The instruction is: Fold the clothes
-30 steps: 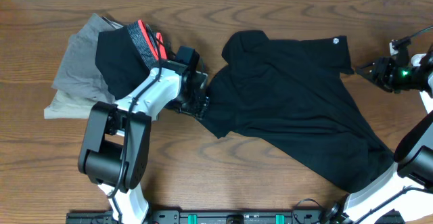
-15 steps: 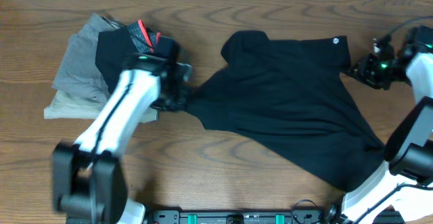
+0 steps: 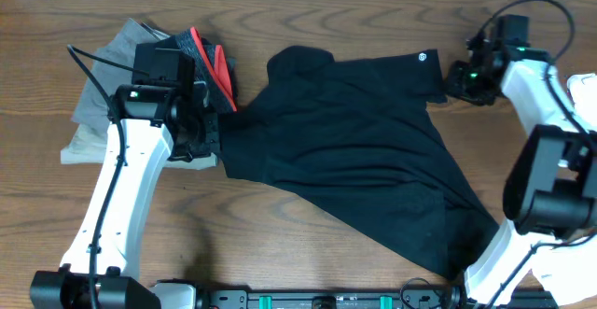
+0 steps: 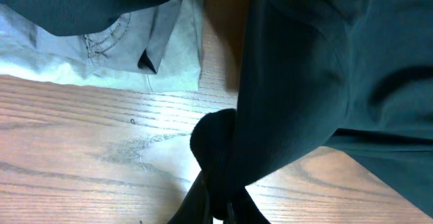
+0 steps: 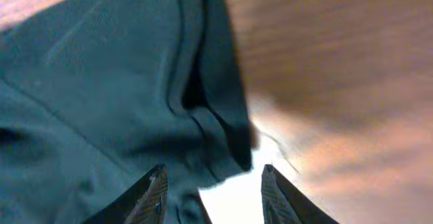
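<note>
T-shirt [image 3: 354, 150] has slid left, bunched edge half-hiding left fingers [image 4: 195, 209]

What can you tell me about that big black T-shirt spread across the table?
The T-shirt is plain black and short-sleeved, of thin, soft-looking cloth, with a small white mark near its far edge. It lies unfolded and wrinkled on the wooden table. The left end effector pinches one bunched edge beside a pile of other garments. The right end effector stands open at the sleeve near the mark.
</note>
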`<state>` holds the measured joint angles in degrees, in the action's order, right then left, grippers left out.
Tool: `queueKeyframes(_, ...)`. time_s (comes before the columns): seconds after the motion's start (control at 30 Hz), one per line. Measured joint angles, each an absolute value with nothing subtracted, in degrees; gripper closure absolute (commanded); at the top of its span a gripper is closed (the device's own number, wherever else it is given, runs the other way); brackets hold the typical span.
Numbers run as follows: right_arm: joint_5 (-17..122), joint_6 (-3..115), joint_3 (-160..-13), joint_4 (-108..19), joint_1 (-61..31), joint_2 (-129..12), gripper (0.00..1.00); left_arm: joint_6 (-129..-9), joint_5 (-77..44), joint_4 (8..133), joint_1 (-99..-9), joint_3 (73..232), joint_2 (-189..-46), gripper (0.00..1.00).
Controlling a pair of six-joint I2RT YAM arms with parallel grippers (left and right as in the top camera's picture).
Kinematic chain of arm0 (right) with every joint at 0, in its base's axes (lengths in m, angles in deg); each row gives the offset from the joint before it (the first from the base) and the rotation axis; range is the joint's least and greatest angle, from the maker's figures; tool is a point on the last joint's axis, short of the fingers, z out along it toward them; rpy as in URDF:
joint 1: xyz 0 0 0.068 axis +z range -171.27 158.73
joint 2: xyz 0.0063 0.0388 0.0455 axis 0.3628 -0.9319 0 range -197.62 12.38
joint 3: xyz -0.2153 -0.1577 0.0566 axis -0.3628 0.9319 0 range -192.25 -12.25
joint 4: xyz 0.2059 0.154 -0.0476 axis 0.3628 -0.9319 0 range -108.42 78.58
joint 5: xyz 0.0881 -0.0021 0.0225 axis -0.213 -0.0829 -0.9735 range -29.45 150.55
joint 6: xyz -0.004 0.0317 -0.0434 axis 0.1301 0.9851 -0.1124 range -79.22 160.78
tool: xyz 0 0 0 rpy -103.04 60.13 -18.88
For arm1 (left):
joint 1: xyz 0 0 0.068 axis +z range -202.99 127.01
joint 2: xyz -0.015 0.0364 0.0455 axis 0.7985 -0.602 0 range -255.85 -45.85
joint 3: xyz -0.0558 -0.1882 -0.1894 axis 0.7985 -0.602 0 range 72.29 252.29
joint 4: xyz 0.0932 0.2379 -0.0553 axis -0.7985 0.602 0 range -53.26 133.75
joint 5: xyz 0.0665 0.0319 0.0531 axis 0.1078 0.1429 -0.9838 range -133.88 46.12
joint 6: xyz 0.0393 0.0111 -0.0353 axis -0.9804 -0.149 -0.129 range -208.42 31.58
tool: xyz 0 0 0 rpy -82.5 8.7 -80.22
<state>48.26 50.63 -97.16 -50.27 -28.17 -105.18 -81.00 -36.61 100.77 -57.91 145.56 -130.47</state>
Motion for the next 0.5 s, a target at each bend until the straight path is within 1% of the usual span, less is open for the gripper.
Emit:
queueKeyframes(0.03,48.5,50.9,-97.2,-49.2,-27.4,-106.5,0.45,-80.9,-36.6,100.7,-57.9,145.6,-130.5,0.94)
queueKeyframes(0.07,48.7,51.2,-97.2,-48.2,-26.7,-107.7,0.42,-80.9,-36.6,100.7,-57.9,145.6,-130.5,0.94)
queueKeyframes(0.13,49.8,51.5,-97.6,-45.8,-25.1,-110.1,0.42,-80.8,-36.6,100.8,-57.9,145.6,-130.5,0.94)
queueKeyframes(0.17,49.9,51.9,-97.9,-45.2,-24.8,-110.1,0.44,-80.9,-36.6,100.7,-57.9,145.6,-130.5,0.94)
queueKeyframes(0.2,50.6,52.4,-98.0,-44.6,-24.3,-110.4,0.49,-80.8,-36.6,100.8,-57.9,145.6,-130.5,0.94)
queueKeyframes(0.23,51.6,52.6,-98.1,-44.2,-23.9,-111.0,0.57,-80.8,-36.6,100.7,-57.9,145.6,-130.5,0.94)
queueKeyframes(0.3,52.0,53.5,-98.1,-43.2,-23.6,-111.2,0.77,-80.8,-36.6,100.8,-57.9,145.6,-130.5,0.94)
queueKeyframes(0.33,52.4,53.6,-98.1,-42.6,-23.6,-111.3,0.84,-80.7,-36.6,100.7,-57.9,145.6,-130.5,0.94)
queueKeyframes(0.37,52.5,53.9,-98.1,-41.9,-23.6,-111.6,0.93,-80.7,-36.6,100.8,-57.9,145.6,-130.5,0.94)
queueKeyframes(0.4,52.6,54.3,-98.1,-41.0,-23.6,-111.7,0.99,-80.7,-36.6,100.8,-57.9,145.6,-130.5,0.94)
queueKeyframes(0.5,52.3,55.0,-97.9,-36.1,-23.6,-112.4,0.99,-80.7,-36.6,100.6,-57.9,145.6,-130.5,0.94)
